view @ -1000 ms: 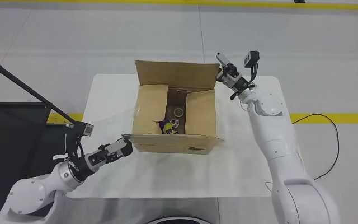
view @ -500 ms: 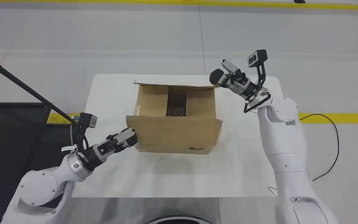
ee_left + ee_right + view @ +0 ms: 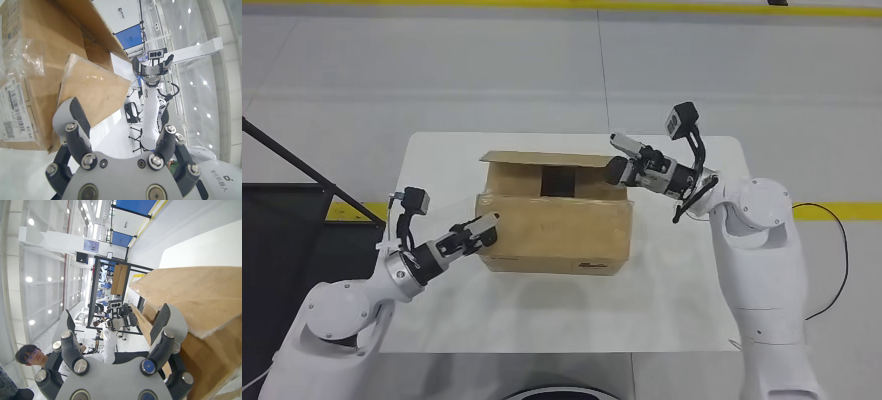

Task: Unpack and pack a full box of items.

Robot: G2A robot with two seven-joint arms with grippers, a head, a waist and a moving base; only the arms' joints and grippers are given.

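Observation:
A brown cardboard box (image 3: pixel 552 225) stands in the middle of the white table (image 3: pixel 442 170). A wide flap lies over most of its top, leaving a dark gap (image 3: pixel 560 180) at the far side; the contents are hidden. My left gripper (image 3: pixel 485 228) is open at the box's left end, with one finger (image 3: pixel 79 113) against the wide flap. My right gripper (image 3: pixel 617 162) is open at the far right corner, one finger (image 3: pixel 162 321) touching the flap edge (image 3: pixel 189 298). Neither holds anything.
A clear plastic pouch with a label (image 3: pixel 17 106) is stuck on the box's side. Bare table lies in front of the box (image 3: pixel 542 310) and to its left. A black stand (image 3: pixel 292 160) leans beyond the table's left edge.
The box was open with items showing; its wide flap swung up and now lies over the top. Both grippers moved inward against the box.

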